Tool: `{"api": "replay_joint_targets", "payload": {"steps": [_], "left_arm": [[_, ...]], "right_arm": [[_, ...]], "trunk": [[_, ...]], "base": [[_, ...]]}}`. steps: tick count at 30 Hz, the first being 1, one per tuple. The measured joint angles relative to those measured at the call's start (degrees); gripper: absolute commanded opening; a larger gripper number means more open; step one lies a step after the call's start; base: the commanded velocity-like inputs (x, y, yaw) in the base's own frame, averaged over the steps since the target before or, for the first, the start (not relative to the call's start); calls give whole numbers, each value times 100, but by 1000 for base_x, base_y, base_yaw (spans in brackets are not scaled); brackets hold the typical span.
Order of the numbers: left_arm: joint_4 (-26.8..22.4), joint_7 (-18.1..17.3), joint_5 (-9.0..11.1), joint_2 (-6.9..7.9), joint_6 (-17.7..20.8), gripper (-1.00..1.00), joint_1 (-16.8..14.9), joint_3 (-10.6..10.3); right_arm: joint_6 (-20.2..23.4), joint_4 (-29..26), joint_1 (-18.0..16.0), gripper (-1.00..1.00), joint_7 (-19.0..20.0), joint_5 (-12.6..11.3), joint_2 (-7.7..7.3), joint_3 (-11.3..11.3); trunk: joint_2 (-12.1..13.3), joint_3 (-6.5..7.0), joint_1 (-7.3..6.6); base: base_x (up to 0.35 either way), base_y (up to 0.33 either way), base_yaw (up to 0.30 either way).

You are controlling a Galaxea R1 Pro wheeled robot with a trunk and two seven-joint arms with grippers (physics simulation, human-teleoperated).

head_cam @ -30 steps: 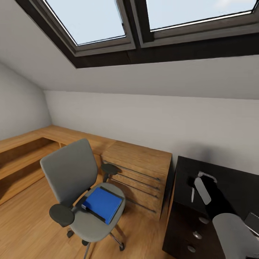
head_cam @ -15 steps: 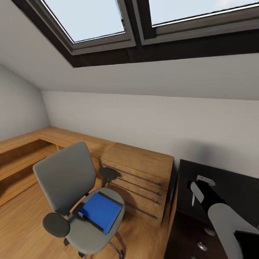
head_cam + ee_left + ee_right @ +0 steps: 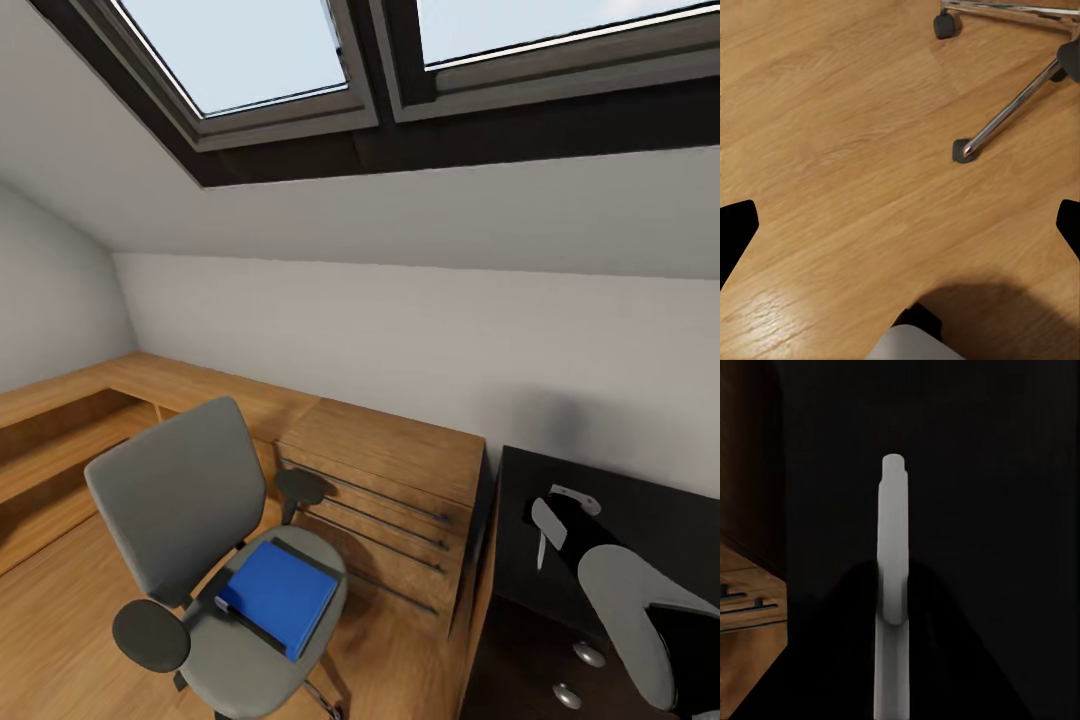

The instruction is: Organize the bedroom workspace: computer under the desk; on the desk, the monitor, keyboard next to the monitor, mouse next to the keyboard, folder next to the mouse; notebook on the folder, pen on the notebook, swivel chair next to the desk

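My right jaws [image 3: 545, 530] hold the white pen [image 3: 892, 577] pinched, its long axis running straight out ahead of them over the black bench [image 3: 650, 520]. My left jaws [image 3: 900, 225] gape wide, empty, above the wooden floor [image 3: 832, 135]. The blue folder [image 3: 280, 592] lies flat on the swivel chair [image 3: 180, 500].

My head camera looks forward and down from high up, swivel chair [image 3: 215, 560] at eight o'clock, desk [image 3: 660, 530] at four. My left wrist camera faces down, close over the wooden floor [image 3: 847, 150] and the chair's base. My right wrist camera hangs near the desk's top.
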Motion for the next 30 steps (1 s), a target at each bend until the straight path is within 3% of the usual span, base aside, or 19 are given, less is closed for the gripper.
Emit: {"api": "replay_joint_targets", "payload": {"steps": [15,30], "left_arm": [[-2,14,7,-5,-7,100,0,15],[-2,55,34,0,-9,100,0,60]], "right_arm": [[225,-451,-76,-100,1,-32,-17,-35],[295,-458,-76,-100,9,-29,-19,-22]], "trunk": [[0,0,0],[-601,-269,329]], "base": [[0,0,0],[0,0,0]]}}
